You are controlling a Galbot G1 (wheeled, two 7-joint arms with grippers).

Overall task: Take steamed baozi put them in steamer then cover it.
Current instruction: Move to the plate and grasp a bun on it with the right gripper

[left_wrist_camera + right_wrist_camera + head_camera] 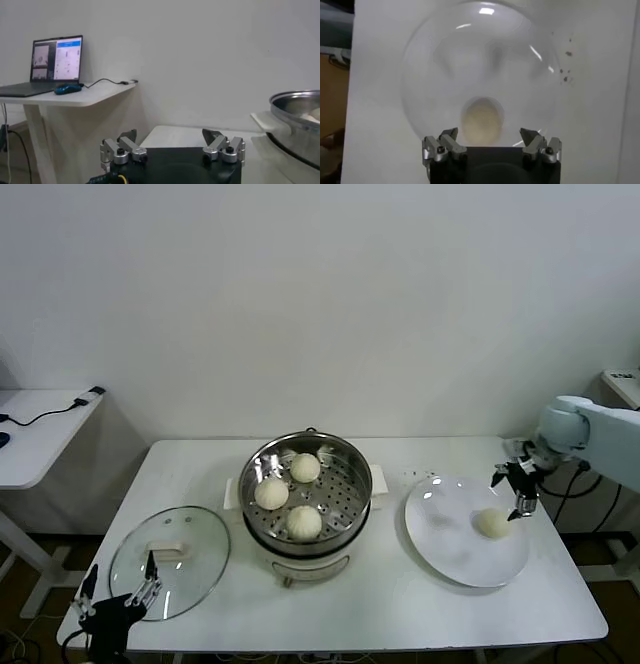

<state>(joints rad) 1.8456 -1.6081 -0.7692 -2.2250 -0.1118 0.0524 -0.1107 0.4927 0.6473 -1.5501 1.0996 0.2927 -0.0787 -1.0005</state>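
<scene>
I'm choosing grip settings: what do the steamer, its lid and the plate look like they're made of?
The steamer looks like polished stainless steel: mirror-bright walls, perforated tray, on a matte white base, probably plastic. The lid looks like clear glass, the table showing through, with a white handle. The plate is glossy white, probably glazed ceramic, given its highlights.

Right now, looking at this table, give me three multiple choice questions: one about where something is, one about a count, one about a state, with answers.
1. Where does the last baozi outside the steamer lie?
A. on the white plate
B. on the glass lid
C. on the bare table

2. How many baozi sit in the steamer?
A. one
B. three
C. five

3. How stands the right gripper?
A. shut on a bun
B. open, empty, above the plate's bun
C. holding the lid

Answers: 1 A, the bun rests on the plate right of the steamer. 2 B, three buns lie on the perforated tray. 3 B, its jaws stand apart with nothing between them; the glass lid lies on the table, left of the steamer.
</scene>
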